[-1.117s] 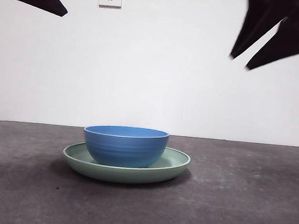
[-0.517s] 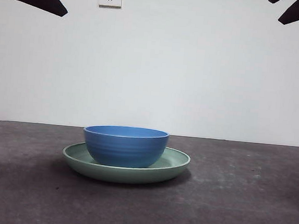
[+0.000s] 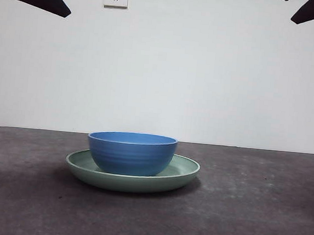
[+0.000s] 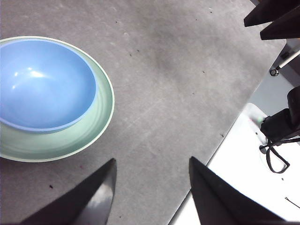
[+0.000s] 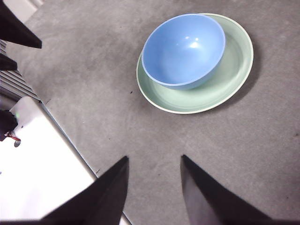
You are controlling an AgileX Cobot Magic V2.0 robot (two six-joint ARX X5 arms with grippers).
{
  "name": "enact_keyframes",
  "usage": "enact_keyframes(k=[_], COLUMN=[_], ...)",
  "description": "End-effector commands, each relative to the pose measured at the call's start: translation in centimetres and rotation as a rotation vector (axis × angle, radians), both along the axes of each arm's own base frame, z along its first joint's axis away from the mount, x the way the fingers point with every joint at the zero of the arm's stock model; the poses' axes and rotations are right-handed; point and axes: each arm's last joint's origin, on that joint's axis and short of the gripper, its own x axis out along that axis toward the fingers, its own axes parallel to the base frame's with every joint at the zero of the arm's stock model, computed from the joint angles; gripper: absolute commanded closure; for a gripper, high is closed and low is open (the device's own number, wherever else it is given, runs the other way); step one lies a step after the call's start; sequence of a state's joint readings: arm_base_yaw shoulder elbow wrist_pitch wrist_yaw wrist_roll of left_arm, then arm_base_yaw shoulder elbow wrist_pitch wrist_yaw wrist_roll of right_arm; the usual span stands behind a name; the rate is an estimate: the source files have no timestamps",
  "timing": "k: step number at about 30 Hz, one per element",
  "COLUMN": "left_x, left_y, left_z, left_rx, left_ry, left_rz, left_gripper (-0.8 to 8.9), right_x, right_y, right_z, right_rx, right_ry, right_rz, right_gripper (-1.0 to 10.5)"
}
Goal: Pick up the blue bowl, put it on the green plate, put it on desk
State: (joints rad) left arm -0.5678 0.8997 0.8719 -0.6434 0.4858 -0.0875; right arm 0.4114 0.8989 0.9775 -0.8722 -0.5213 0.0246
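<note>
The blue bowl (image 3: 132, 152) is sitting upright inside the green plate (image 3: 185, 172), which is resting on the desk (image 3: 247, 213), so the stacking step looks done. The left claw (image 4: 150, 187) and the right claw (image 5: 153, 185) are both hanging high and well apart from the dishes, each partly open and gripping nothing. Judging by the task, the next move is calling for leaving the bowl on the plate and just closing the empty claws.

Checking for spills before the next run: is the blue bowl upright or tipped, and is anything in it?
Upright and empty: the blue bowl sits level on the green plate, and its bare inside shows only glare.
</note>
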Motion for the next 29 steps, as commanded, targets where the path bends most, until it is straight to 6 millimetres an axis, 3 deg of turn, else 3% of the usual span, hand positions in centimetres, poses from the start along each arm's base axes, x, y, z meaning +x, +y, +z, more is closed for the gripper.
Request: enact_keyframes(k=[1,5,6,29], left_x=[0.00,0.00,0.00,0.00], left_y=[-0.15,-0.15,-0.15,-0.15], left_z=[0.27,0.27,0.27,0.29], left_rx=[-0.004,-0.004,-0.004,-0.005], left_ry=[-0.022,-0.022,-0.022,-0.023], left_rz=[-0.019,-0.019,-0.019,-0.019], left_gripper=[5.77,7.96,8.04,8.05], right_x=[0.08,-0.02,-0.04,-0.02], right_y=[0.14,0.10,0.08,0.08], right_z=[0.41,0.28,0.27,0.29], right_rx=[0.002,-0.009,-0.013,-0.014], right_ry=[-0.017,-0.006,-0.010,-0.014], right_rz=[0.017,0.021,0.027,0.028], right_gripper=[7.8,9.4,9.4,9.4])
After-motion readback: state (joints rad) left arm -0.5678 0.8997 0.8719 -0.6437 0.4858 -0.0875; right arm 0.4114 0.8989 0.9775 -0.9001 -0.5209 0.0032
